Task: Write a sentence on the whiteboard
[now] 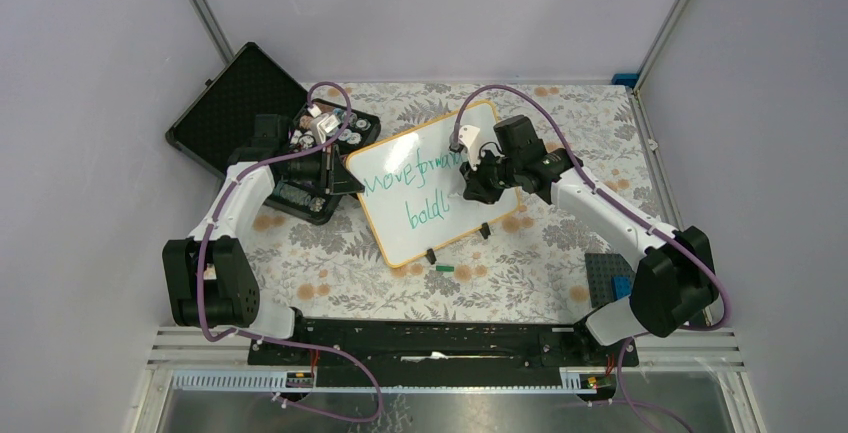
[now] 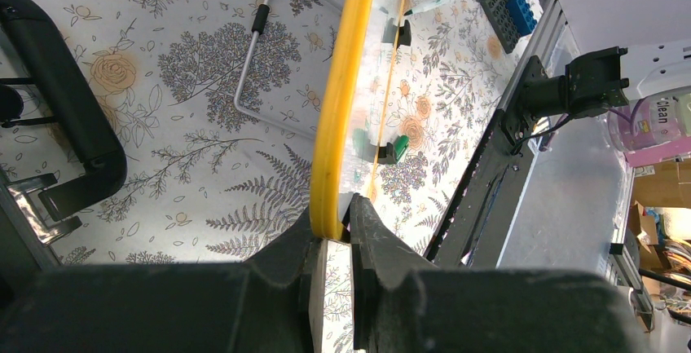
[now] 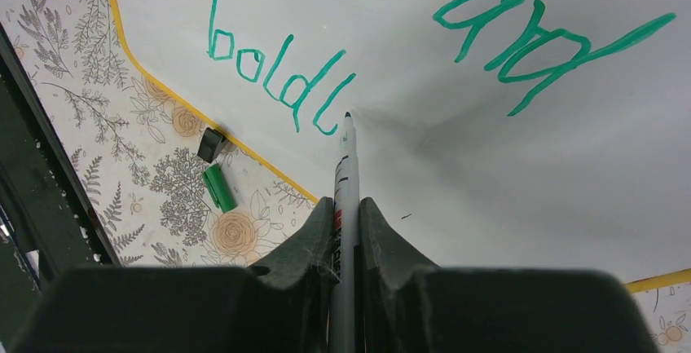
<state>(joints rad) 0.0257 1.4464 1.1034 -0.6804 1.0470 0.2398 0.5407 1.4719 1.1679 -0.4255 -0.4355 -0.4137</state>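
Observation:
The whiteboard (image 1: 400,223), white with an orange-yellow rim, stands tilted in the middle of the table on two black clip feet. Green handwriting (image 1: 415,181) on it reads "Move forward" above "boldl". My left gripper (image 1: 343,181) is shut on the board's left rim (image 2: 336,125). My right gripper (image 1: 478,185) is shut on a white marker (image 3: 345,182). The marker's tip hovers over the board just right of the last "l" of "boldl" (image 3: 277,72).
A green marker cap (image 1: 444,268) lies in front of the board and also shows in the right wrist view (image 3: 218,187). An open black foam-lined case (image 1: 235,103) and a tray of small parts (image 1: 325,133) are at the back left. A dark baseplate with a blue brick (image 1: 612,281) lies at the right.

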